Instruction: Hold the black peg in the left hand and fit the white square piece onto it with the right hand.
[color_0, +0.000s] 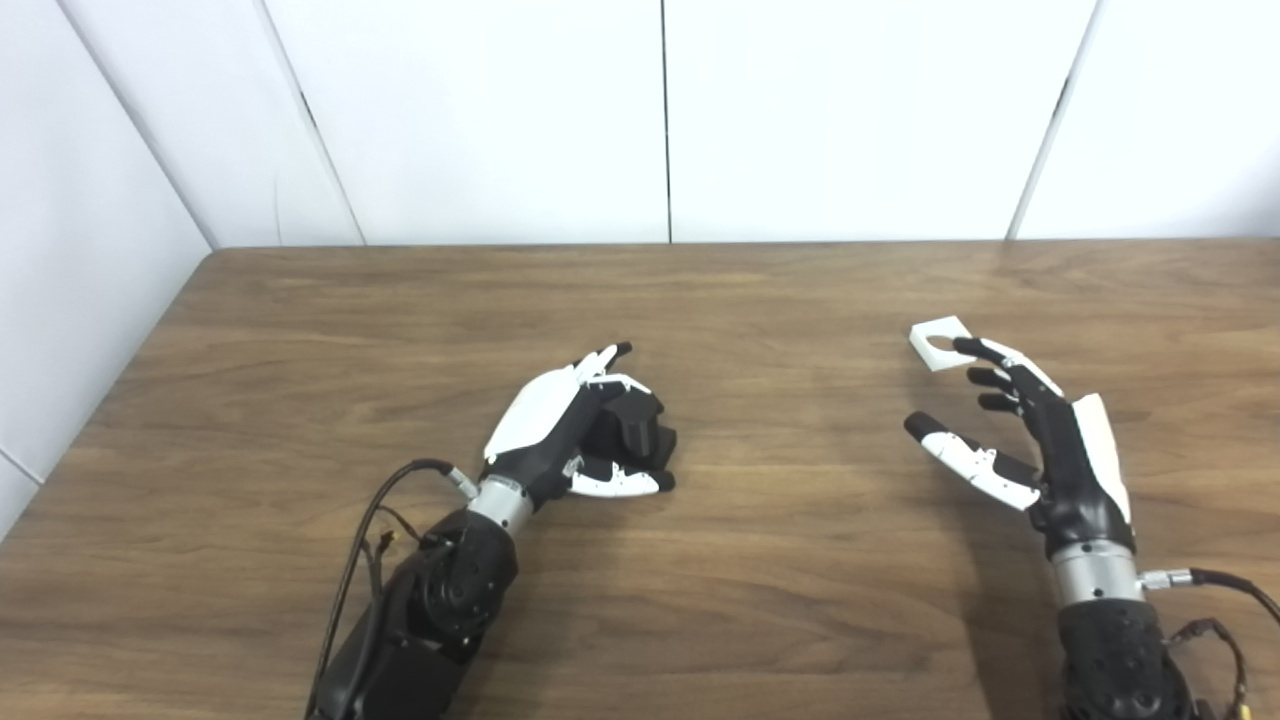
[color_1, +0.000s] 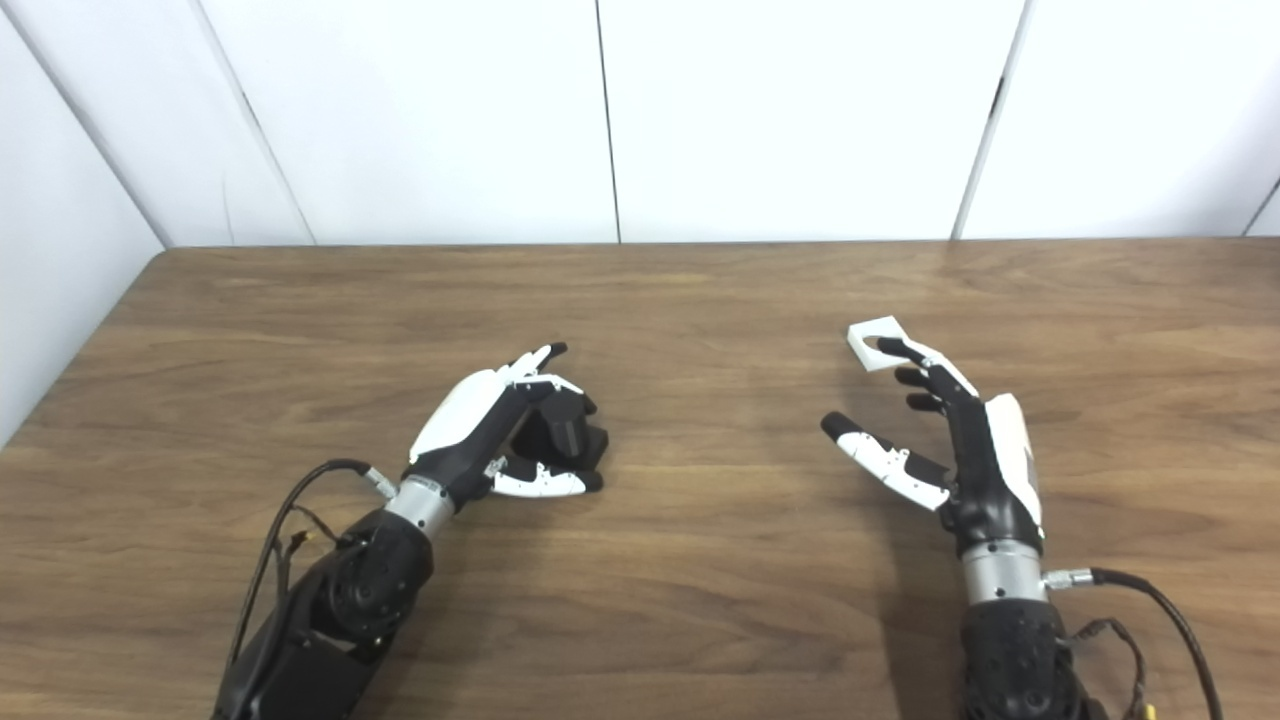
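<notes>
Left hand (color_0: 580, 425) curled around black peg (color_0: 632, 428); right hand (color_0: 1030, 430) spread, empty, fingertip over flat white square piece (color_0: 938, 343) with hole.

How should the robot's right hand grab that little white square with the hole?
The white square lies flat on the table, so pinch two opposite outer edges from above, thumb on the near side, fingers on the far side. That probably keeps its hole clear. The right hand is open, its index fingertip already over the square's right edge.
</notes>
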